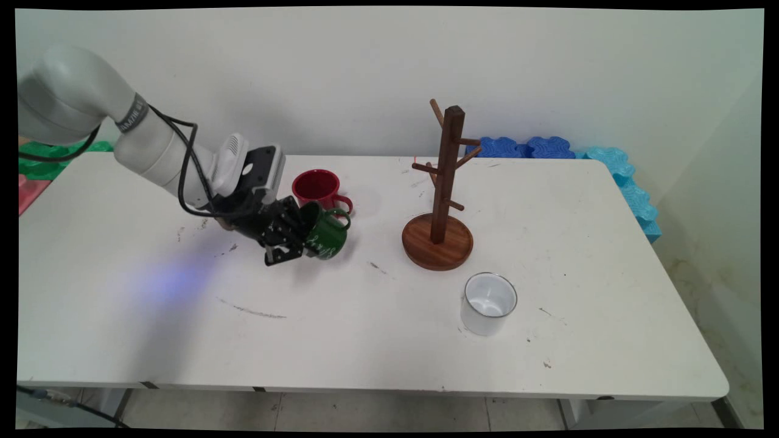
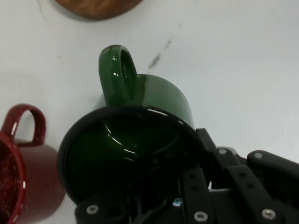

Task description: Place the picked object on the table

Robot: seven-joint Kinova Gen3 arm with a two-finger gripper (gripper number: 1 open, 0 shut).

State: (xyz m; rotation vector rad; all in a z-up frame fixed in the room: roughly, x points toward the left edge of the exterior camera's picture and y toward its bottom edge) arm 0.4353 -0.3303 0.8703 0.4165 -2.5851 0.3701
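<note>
My gripper [image 1: 302,234] is shut on the rim of a green mug [image 1: 325,231], which hangs tilted just above the table with its handle pointing toward the rack. In the hand view the green mug [image 2: 140,135] fills the centre, one finger inside its mouth and the other outside its wall. A red mug [image 1: 317,188] stands upright on the table just behind the green one, and the red mug [image 2: 23,172] shows at the left edge of the hand view. A wooden mug tree [image 1: 441,194] with bare pegs stands to the right.
A white mug [image 1: 488,302] stands near the front, right of centre. Blue foam blocks [image 1: 627,182] line the table's back right corner and right edge. The mug tree's round base [image 2: 98,7] shows at the top of the hand view.
</note>
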